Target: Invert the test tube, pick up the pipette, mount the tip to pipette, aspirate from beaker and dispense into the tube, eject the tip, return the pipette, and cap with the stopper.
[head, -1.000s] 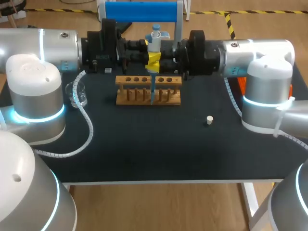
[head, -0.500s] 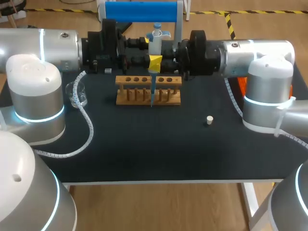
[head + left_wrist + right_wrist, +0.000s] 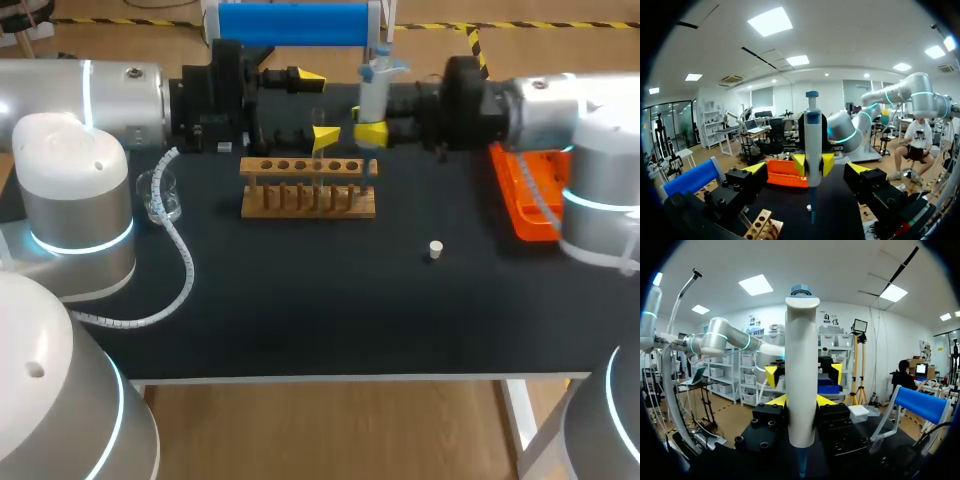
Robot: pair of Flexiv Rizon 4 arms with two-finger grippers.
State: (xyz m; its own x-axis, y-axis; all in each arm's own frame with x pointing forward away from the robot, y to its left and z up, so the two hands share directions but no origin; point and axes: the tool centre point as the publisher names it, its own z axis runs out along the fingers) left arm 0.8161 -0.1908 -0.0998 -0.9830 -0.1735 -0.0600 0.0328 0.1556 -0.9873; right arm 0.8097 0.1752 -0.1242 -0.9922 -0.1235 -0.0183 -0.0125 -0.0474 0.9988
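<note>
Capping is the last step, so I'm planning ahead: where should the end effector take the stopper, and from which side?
Pinch the stopper across its round sides, coming straight down. It seems to stand on end, alone on the table, with free space all round.

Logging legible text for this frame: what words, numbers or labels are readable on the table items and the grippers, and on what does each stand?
No text can be read in these views.
The small white tag by the left arm's gripper housing is too small to read.
No markings show on the pipette, wooden test tube rack, beaker, stopper or orange tip box.
</note>
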